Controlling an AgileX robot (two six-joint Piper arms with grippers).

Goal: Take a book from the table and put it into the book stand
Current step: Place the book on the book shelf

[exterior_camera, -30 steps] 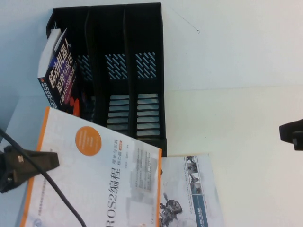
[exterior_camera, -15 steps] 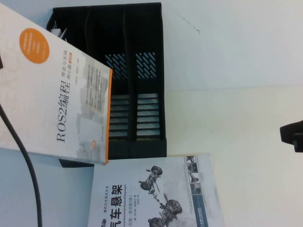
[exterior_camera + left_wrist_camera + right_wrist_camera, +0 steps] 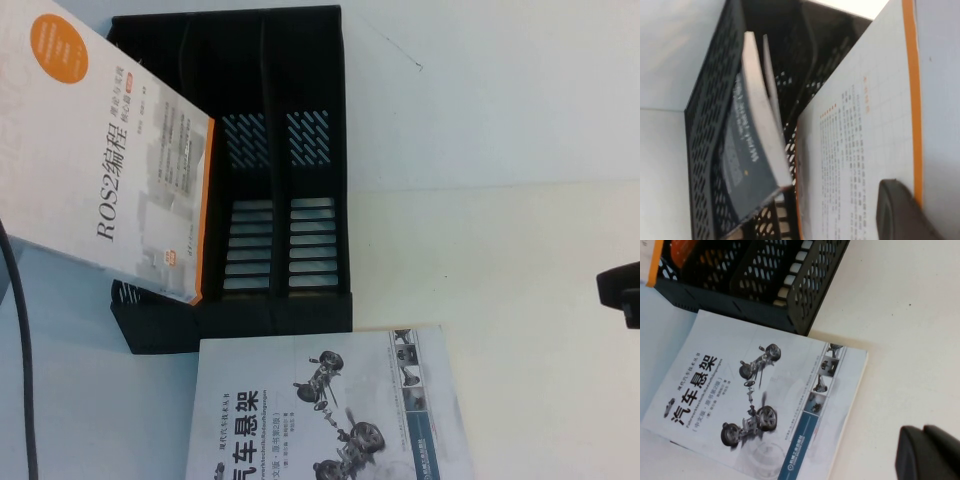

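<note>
ROS2 book [image 3: 110, 150] over stand [image 3: 300, 120] left slot; middle, right slots open.

White worktop [image 3: 500, 250]. 1 pale car-chassis book [image 3: 330, 410] lies flat on it, near centre. 1 dark book [image 3: 747, 165] stands tilted, far left. Black cable [image 3: 24, 380] crosses the near-left edge.

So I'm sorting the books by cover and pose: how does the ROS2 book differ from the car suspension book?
The ROS2 book is raised, tilted over the black stand's left side, held by the left gripper; the suspension book lies flat on the table in front of the stand. The ROS2 book has orange trim, the suspension book blue-grey with car drawings. Both covers are pale. The right gripper hangs apart.
</note>
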